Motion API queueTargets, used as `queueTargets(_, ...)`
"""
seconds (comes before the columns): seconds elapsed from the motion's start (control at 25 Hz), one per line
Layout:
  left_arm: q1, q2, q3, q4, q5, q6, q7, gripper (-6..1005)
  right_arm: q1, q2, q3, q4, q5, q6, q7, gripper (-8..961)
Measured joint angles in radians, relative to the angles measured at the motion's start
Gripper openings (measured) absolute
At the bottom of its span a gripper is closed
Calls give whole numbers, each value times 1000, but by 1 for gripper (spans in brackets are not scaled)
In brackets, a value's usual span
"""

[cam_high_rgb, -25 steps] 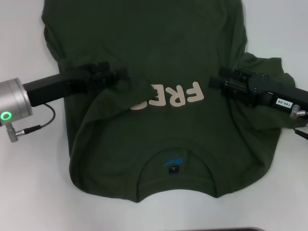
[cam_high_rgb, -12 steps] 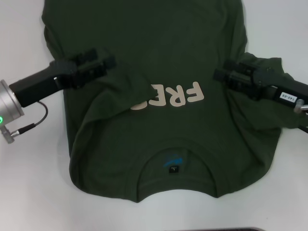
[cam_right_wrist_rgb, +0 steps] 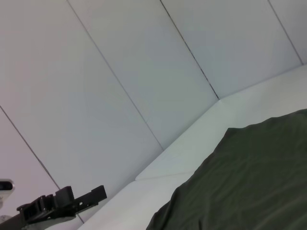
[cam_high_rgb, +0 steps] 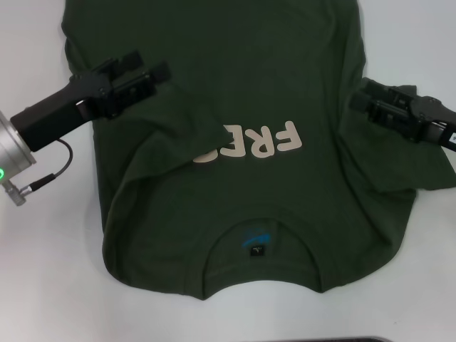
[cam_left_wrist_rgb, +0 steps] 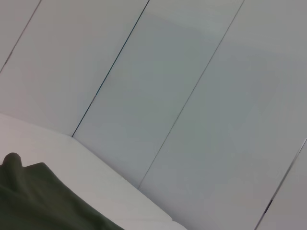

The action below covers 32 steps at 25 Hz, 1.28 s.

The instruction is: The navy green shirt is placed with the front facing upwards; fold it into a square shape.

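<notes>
The shirt [cam_high_rgb: 235,142] lies flat on the white bench [cam_high_rgb: 43,285], front up, collar toward the robot and hem away from it. Its left sleeve is folded inward over the chest, so the folded edge covers part of the pale letters [cam_high_rgb: 260,141]; only "FRE" and a bit more show. A small dark tag [cam_high_rgb: 256,250] sits inside the collar.

The left jaws [cam_high_rgb: 146,70] hang over the shirt's left side, over the far edge of the folded sleeve and well away from the letters. Their fingers [cam_high_rgb: 127,59] stand apart with nothing between them. The left arm's silver wrist [cam_high_rgb: 13,146] with a green light is off the cloth, over bare bench.

The right jaws [cam_high_rgb: 363,100] sit over the shirt's right edge, by the right sleeve [cam_high_rgb: 399,153], which lies rumpled and spread outward beneath the arm. These jaws are spread, though black fingers blur into dark cloth.

The left wrist view shows a corner of shirt [cam_left_wrist_rgb: 38,201] on the bench before a pale panelled wall [cam_left_wrist_rgb: 182,86]. The right wrist view shows a wide stretch of shirt [cam_right_wrist_rgb: 249,182] and, far off, the left jaws [cam_right_wrist_rgb: 96,193] over the bench.
</notes>
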Motion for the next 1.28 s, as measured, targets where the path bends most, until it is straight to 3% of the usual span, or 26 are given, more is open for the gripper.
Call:
queueTargets(0.72,149,41,21,40,118,18,26,843,6,-9,5,-11,0,-2,23,698)
queueTargets(1.04,162,57,25,45,207,21,26,843,7,-3,2,-11,-1,-5,24,698)
queueTargets(1.28,157,52,27,46,253,51,26,843,1,0,0,-11,-2,-8,24,698)
